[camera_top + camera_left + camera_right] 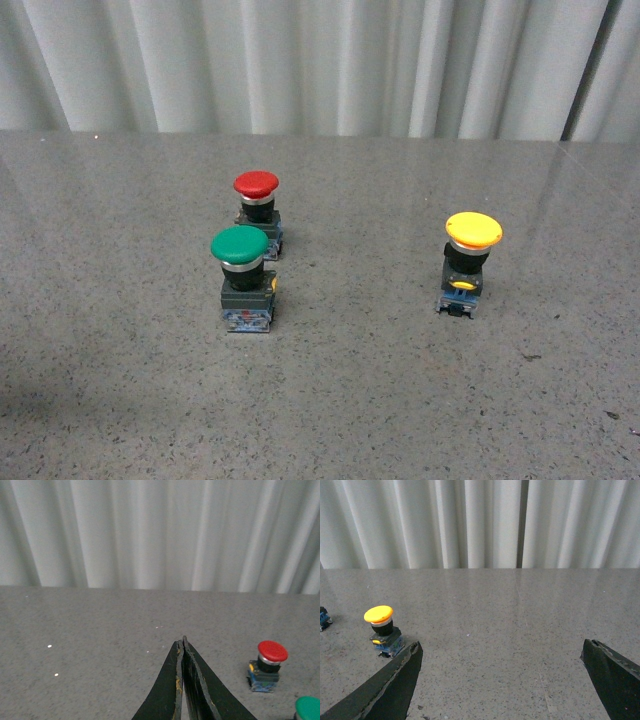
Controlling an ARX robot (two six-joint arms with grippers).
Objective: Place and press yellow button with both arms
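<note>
Okay, nearest first: left gripper (pixel 182 645), black flat fingers (pixel 167 695) pressed together tip to tip, nothing between them, hanging over the grey speckled stone-look tabletop (pixel 380 400); lower part of the fingers cut off by the frame edge. Right gripper (pixel 501 645) spread wide, only two black finger ends (pixel 395 680) poking into the corners, bare table between them, housing out of frame. Both grippers show only in their own wrist views. On the table, nearest in the front view, the green mushroom-cap push button (pixel 243 275), upright, black body on a blue-grey base. Yellow mushroom-cap push button (pixel 468 262) stands upright well apart to the right of it, on the robot's right side, silver ring, black body, yellow tab on the base, touching nothing. Right wrist view has it (pixel 381 627) near one finger end, not in contact. Red mushroom-cap push button (pixel 258 210) sits just behind the green one. Left wrist view catches the red (pixel 267 665) whole, the green (pixel 309 709) only as a cap edge clipped at the corner, and not the yellow. Small blue bit at the right wrist view's edge, too cut off to identify. Farthest, pleated white curtain (pixel 300 60) behind the table.
</note>
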